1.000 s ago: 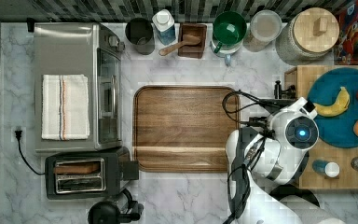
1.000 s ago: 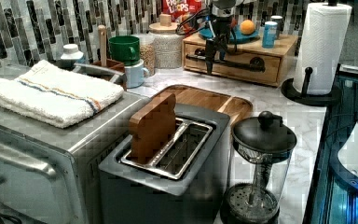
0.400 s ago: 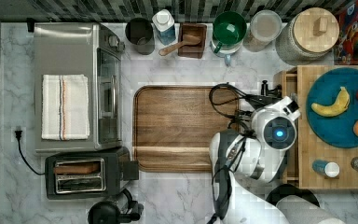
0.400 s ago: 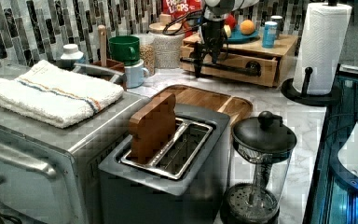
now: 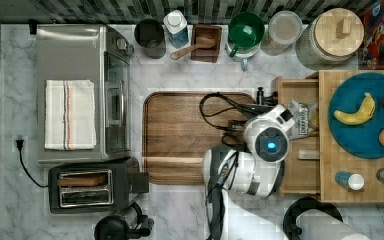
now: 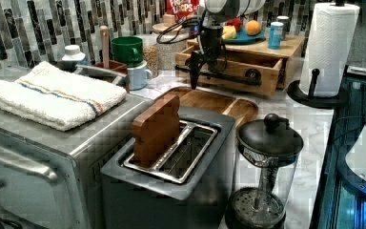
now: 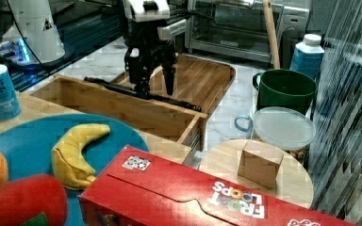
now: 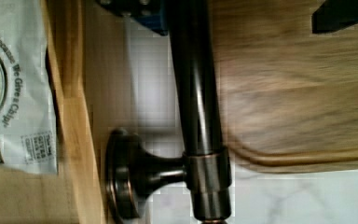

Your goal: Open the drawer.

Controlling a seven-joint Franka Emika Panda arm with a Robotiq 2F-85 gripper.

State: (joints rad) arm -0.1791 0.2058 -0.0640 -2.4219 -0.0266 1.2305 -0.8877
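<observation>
The light wooden drawer (image 5: 300, 172) stands pulled out from under the box top, towards the brown tray (image 5: 180, 137). A white chip bag (image 5: 302, 120) lies inside it. Its black bar handle (image 7: 169, 100) runs across the front (image 6: 233, 71). My gripper (image 7: 155, 89) hangs over the handle with one finger on each side of the bar. In the wrist view the bar (image 8: 196, 93) runs between the fingers: one finger (image 8: 135, 9) is against it on the drawer side, the other (image 8: 340, 14) stands well apart. The gripper is open.
A blue plate (image 5: 352, 142) with fruit and small cans sit on the box top above the drawer. A paper towel stand (image 6: 331, 43) is beside the box. A green mug (image 7: 283, 89), jars, a toaster (image 6: 171, 152), a toaster oven and a coffee press (image 6: 267, 167) ring the tray.
The arm has moved to the top view's left, and the drawer has slid out with it, from nearly closed to well open over the counter by the tray.
</observation>
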